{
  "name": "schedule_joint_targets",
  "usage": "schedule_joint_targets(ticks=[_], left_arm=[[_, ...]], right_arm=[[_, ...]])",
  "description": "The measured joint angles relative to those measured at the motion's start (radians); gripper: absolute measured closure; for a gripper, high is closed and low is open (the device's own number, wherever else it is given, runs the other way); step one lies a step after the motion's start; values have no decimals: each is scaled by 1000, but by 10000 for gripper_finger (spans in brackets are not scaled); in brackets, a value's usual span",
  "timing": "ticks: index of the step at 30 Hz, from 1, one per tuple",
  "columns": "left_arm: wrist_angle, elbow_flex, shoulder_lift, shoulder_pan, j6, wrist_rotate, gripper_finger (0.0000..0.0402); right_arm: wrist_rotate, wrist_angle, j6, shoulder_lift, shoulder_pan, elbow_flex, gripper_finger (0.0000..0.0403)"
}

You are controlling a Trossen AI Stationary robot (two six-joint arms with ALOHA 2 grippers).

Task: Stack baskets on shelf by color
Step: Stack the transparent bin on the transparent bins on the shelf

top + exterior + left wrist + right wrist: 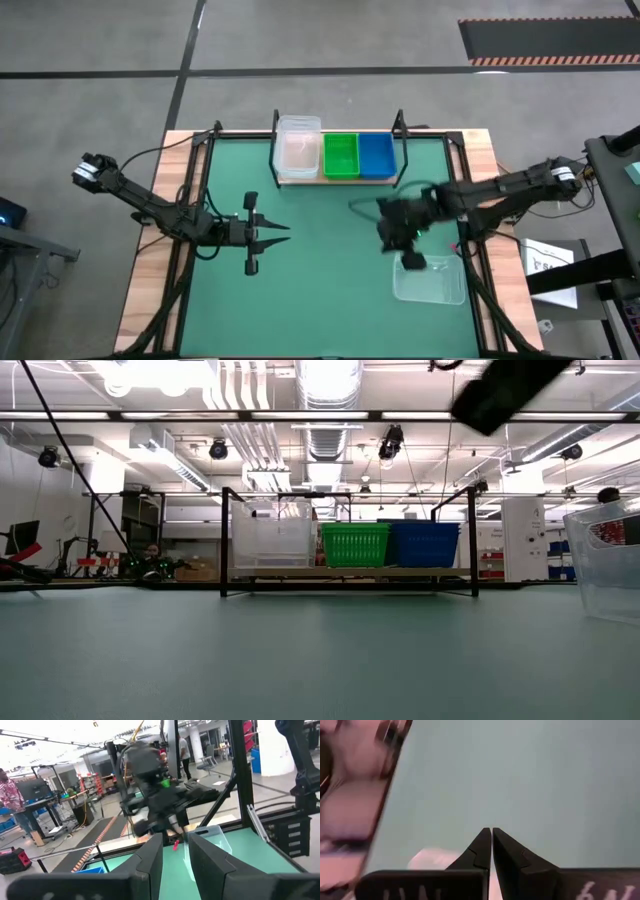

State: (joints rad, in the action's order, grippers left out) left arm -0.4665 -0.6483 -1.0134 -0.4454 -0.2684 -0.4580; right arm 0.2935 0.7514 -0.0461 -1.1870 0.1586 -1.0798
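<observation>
Three basket stacks on the shelf, one clear basket loose near the mat's right edge.

On the shelf (335,181), along the far edge of the green mat (320,300): clear baskets (298,147) at the left end, green basket (341,155) in the middle, blue basket (376,154) at the right end, touching side by side. Toward the near right corner, a lone clear basket (431,279), upright. Just beside its far left corner, the right gripper (411,261), fingertips pressed together, clamped on nothing. Over the mat's left part, the left gripper (283,234), fingers (150,862) parted with a narrow gap, empty, pointing toward the right arm.
</observation>
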Motion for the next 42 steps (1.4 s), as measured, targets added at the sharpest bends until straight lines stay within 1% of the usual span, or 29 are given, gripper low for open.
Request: schedule_joint_targets(ticks=[3, 8, 10, 12, 15, 18, 20, 22, 24, 26, 29, 33, 35, 36, 39, 42], left_arm=[[3, 1, 0, 0, 0, 0, 323], [3, 2, 0, 0, 0, 0, 323], [3, 2, 0, 0, 0, 0, 323], [3, 2, 0, 0, 0, 0, 323], [3, 2, 0, 0, 0, 0, 323], [3, 2, 0, 0, 1, 0, 323], [2, 2, -4, 0, 1, 0, 323], [4, 3, -6, 0, 2, 0, 323], [3, 3, -6, 0, 2, 0, 323], [3, 3, -6, 0, 2, 0, 323], [3, 3, -6, 0, 2, 0, 323], [3, 3, -6, 0, 2, 0, 323], [3, 3, -6, 0, 2, 0, 323], [3, 3, -6, 0, 2, 0, 323], [3, 3, -6, 0, 2, 0, 323], [3, 3, -6, 0, 2, 0, 323]], right_arm=[[-4, 143, -163, -6, 113, -12, 394], [-4, 382, -544, -6, 248, -9, 394], [-4, 429, -662, -6, 290, 4, 394], [-6, 423, -723, -6, 326, 21, 394], [-31, 403, -752, -8, 354, 49, 394], [-130, 363, -758, -12, 353, 79, 394], [-166, 357, -758, -12, 353, 91, 394], [-158, 345, -736, -12, 355, 96, 393], [-118, 275, -706, -11, 364, 94, 385], [-105, 197, -672, -8, 370, 84, 368], [-106, 97, -618, -17, 398, 72, 330], [-134, 96, -621, -71, 458, 72, 272], [-127, 102, -621, -107, 477, 72, 246], [-106, 101, -620, -126, 484, 72, 235], [-51, 97, -630, -172, 496, 72, 219], [-14, 75, -634, -208, 500, 72, 221]])
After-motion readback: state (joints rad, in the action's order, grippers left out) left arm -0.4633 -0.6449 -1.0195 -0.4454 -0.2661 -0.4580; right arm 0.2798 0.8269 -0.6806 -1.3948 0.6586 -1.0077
